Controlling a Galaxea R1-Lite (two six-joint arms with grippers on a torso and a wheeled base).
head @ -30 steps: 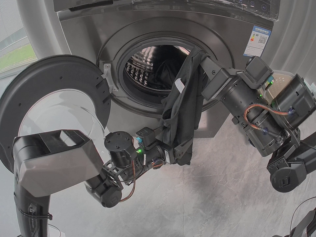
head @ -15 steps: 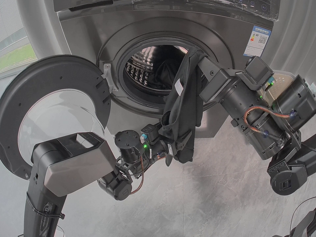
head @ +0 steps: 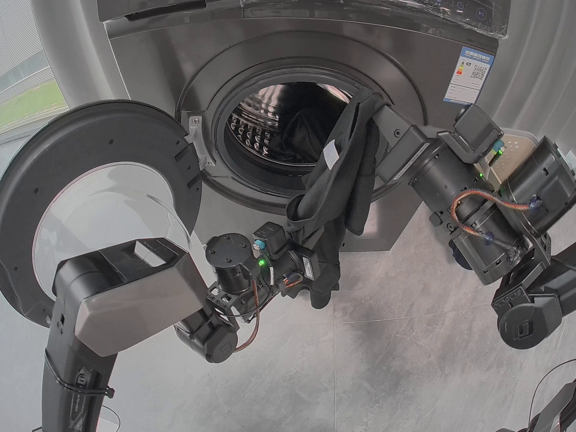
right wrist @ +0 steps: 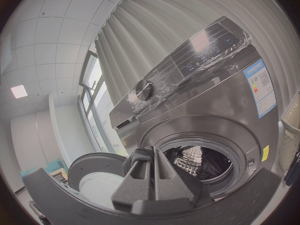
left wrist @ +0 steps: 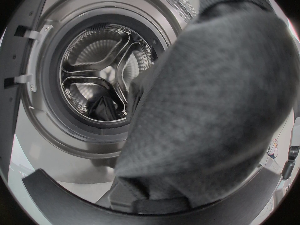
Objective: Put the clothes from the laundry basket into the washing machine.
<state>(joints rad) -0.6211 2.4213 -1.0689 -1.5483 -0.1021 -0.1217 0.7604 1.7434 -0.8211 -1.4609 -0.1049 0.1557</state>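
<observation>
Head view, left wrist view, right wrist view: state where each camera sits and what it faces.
Head: above, looking down at the washing machine; left arm, right arm show.
Left wrist: low, facing up into the drum; black garment drapes over the left claw.
Right wrist: facing the machine's front from below; right claw pinches the garment.
All share the open drum.

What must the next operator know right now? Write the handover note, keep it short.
Right pincer: shut on the top of the black garment, at the mouth of the drum.
Left pincer: under the garment's lower end, draped in cloth; grip hidden.
Washing machine door open; laundry basket beside the machine, on the robot's right.
Done: one dark item lies in the drum.
Left: push this garment in, release.
</observation>
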